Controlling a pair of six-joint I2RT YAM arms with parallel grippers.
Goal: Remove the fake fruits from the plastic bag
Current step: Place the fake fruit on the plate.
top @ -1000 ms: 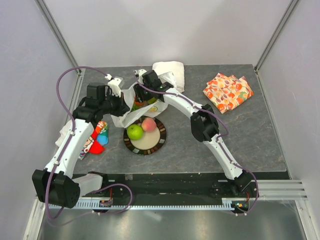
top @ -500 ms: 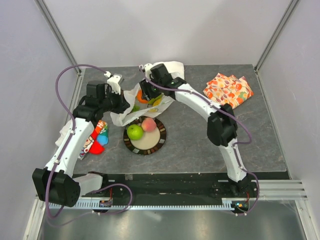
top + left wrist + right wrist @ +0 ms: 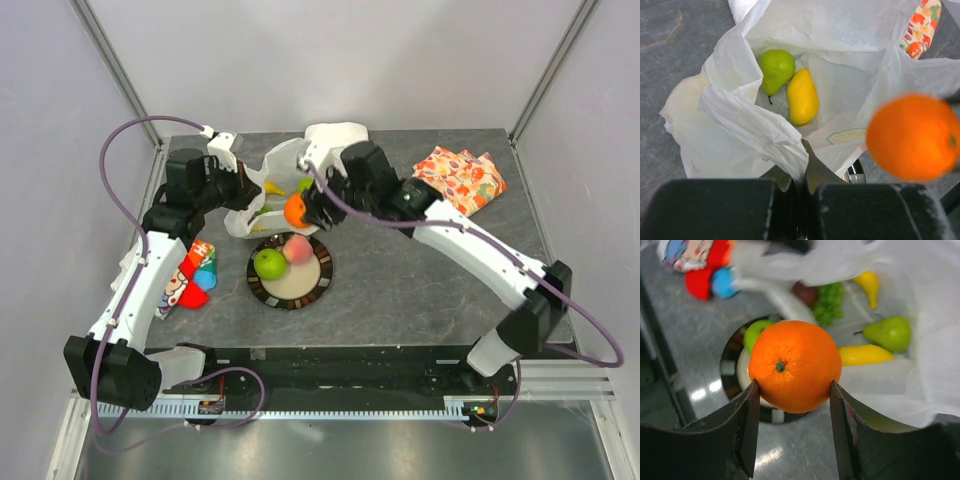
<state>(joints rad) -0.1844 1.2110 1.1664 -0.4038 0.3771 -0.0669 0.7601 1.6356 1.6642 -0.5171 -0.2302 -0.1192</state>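
My right gripper point(image 3: 794, 390) is shut on the orange point(image 3: 794, 365), holding it in the air just outside the plastic bag point(image 3: 262, 190) and above the plate's far rim. The same orange point(image 3: 296, 209) shows in the top view, and at the right of the left wrist view as the orange point(image 3: 913, 137). My left gripper point(image 3: 805, 167) is shut on a fold of the plastic bag point(image 3: 745, 120), keeping its mouth open. Inside lie a green pear point(image 3: 776, 67), a yellow banana point(image 3: 802, 97), a yellow mango point(image 3: 868, 285), green grapes point(image 3: 829, 302) and a dark red fruit point(image 3: 804, 292).
A round dark-rimmed plate point(image 3: 318, 286) in front of the bag holds a green apple point(image 3: 269, 264) and a pink fruit point(image 3: 296, 249). A colourful soft toy point(image 3: 195, 272) lies left of it. A white cloth roll point(image 3: 340, 137) and an orange patterned fabric point(image 3: 456, 183) sit at the back.
My right gripper has come out of the bag with the orange and swung back toward the plate. The left gripper lifted the bag's edge a little, keeping its grip.
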